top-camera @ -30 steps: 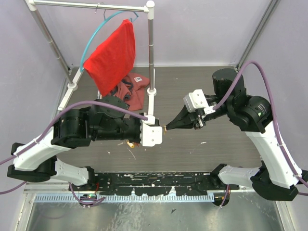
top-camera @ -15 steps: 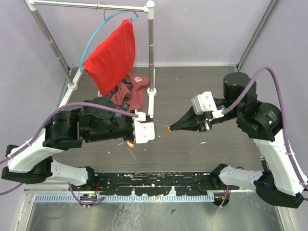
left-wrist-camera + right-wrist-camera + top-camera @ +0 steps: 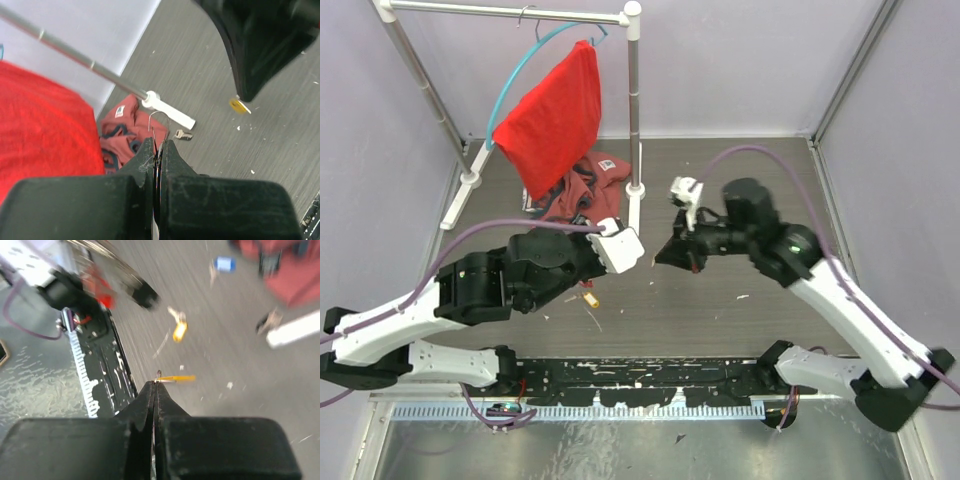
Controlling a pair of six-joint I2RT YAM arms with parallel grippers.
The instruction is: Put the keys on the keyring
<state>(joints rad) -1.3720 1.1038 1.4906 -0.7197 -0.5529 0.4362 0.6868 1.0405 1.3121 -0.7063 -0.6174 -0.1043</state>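
Yellow shows at the tip of the right gripper [image 3: 155, 386], whose fingers are clenched on the blade of a yellow-headed key [image 3: 179, 378], seen edge-on in its own blurred wrist view. Over the last second that arm has swung hard. Its forearm, which stood at the right of the overhead frame, now reaches toward the middle. The wrist has rolled over, and the claw has dropped but stayed mid-frame, just lower right of the rack's white base bar [image 3: 633, 215]. The left gripper [image 3: 157, 150] has dipped and turned to meet it, squeezed tight on the keyring [image 3: 159, 113], a thin wire loop standing up out of its fingertips. In the left wrist view the held key hangs at the upper right, near the ring but apart from it, not yet threaded. I judge the arms are lining up for the threading, bringing the key's hole to the wire. Other keys lie on the table [image 3: 740, 160]: a second yellow key [image 3: 588, 297] lower left of centre overhead, and a silver key [image 3: 183, 134] beside that bar. The blur suggests the right arm is mid-motion, so the alignment may be unsettled.
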